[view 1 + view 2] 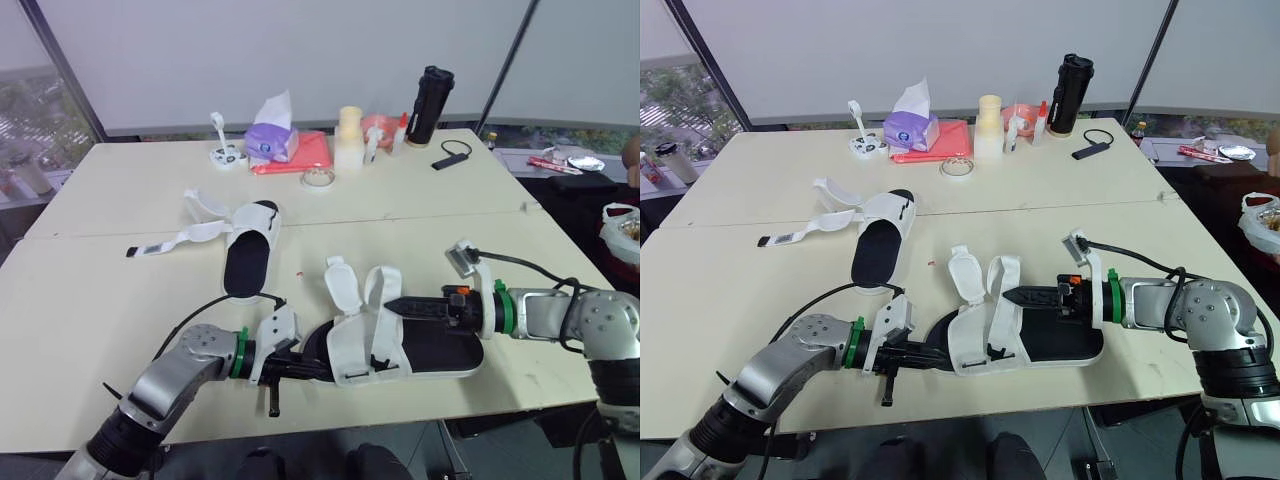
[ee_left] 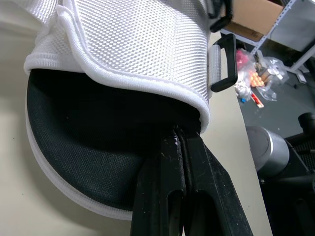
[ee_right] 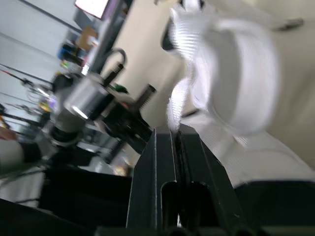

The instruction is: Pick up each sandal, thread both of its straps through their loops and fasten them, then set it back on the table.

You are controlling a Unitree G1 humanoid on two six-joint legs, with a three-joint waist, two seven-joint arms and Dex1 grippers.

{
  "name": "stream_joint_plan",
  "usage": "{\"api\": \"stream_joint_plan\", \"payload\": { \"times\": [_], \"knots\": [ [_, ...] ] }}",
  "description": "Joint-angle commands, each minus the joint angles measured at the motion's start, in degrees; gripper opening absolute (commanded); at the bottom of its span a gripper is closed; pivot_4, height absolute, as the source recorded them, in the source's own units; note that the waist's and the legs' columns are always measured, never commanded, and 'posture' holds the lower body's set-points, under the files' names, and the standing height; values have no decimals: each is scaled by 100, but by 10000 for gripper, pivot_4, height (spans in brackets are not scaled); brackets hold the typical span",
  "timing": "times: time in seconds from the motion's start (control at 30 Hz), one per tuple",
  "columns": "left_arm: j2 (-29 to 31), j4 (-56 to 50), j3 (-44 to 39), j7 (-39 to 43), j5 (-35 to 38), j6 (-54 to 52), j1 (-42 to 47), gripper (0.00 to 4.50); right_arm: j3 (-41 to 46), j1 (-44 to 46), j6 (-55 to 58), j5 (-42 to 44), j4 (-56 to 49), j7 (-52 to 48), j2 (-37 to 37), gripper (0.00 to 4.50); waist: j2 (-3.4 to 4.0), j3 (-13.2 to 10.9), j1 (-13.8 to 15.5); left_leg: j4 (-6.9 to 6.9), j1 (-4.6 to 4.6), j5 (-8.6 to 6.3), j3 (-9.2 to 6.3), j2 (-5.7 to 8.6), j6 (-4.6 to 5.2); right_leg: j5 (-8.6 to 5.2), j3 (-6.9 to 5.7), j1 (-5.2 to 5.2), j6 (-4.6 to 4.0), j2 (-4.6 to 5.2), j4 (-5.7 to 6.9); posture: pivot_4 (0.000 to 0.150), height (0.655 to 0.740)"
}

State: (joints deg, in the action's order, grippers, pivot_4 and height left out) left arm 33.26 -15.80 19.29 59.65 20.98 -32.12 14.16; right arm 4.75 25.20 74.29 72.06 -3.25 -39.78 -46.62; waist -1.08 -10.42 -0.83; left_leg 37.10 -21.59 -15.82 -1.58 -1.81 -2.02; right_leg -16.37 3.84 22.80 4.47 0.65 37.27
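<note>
Table (image 1: 100,300): holds 2 sandals.
Near sandal (image 1: 365,345): front edge, btwn your claws.
Far sandal (image 1: 250,262): mid-table, straps loose.
Your L claw (image 2: 178,132): fingers pressed together, tips touching near sandal's insole.
Your R claw (image 3: 173,132): clamped on strap (image 3: 178,96).

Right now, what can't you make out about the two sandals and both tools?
1. Left tool tips: left wrist view, in view against the black insole of the near sandal; what they pinch is unclear.
2. Strap end: right wrist view, hidden between the shut fingers of the right tool.
3. Far sandal loops: head views, too small to find.
</note>
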Motion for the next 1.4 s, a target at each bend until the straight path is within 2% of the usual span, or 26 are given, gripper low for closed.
{"api": "stream_joint_plan", "payload": {
  "times": [0.03, 0.17, 0.43, 0.7, 0.93, 1.23, 1.4],
  "knots": [
    [-14, 135, 45, -146, -140, -54, -40, 0, 84, 27, 66, -98, -32, -111, 79, 527, 0, 0, 0, 0, 0, 0, 0, 0, 0, 0, 0, 0, 0, 0, 0, 1500, 7400],
    [-39, 157, 61, -156, -150, -41, -22, 0, -227, -51, -80, -696, -154, -365, -59, 527, 0, 0, 3, 0, -1, 0, 0, 1, 0, 0, 0, 0, 0, 0, -2, 1500, 7400],
    [-56, 212, 55, -144, -159, -19, 16, 0, -294, -59, -735, -1496, -132, -1083, -203, 527, 0, 0, 7, -1, 0, -1, 1, 1, 1, 0, -1, -1, 0, 0, -4, 1500, 7400],
    [-95, 229, 86, -154, -178, 1, 28, 0, -121, 261, -591, -1643, 281, -1490, -226, 527, 0, 0, 11, 2, 0, -1, 1, 3, 1, 0, -1, -2, 0, 4, -4, 1500, 7400],
    [-105, 245, 78, -167, -184, 20, 21, 0, -141, 321, -468, -1718, 183, -1824, -429, 527, 0, -1, 13, 1, -1, -1, 1, 3, 1, 0, -1, -2, 0, 5, -5, 1500, 7400],
    [-133, 280, 85, -183, -217, 60, 6, 0, -538, 125, -689, -2060, -350, -2194, -520, 527, 1, -1, 11, 1, -1, -1, 1, 4, 1, -1, -1, -1, 0, 5, -6, 1500, 7400],
    [-151, 304, 86, -205, -231, 86, 6, 0, -966, 230, -1137, -2610, -588, -2173, -451, 527, 1, -1, 2, -1, -1, -1, 0, 3, 1, 0, -1, 0, 0, 4, -6, 1500, 7400]
  ]
}}
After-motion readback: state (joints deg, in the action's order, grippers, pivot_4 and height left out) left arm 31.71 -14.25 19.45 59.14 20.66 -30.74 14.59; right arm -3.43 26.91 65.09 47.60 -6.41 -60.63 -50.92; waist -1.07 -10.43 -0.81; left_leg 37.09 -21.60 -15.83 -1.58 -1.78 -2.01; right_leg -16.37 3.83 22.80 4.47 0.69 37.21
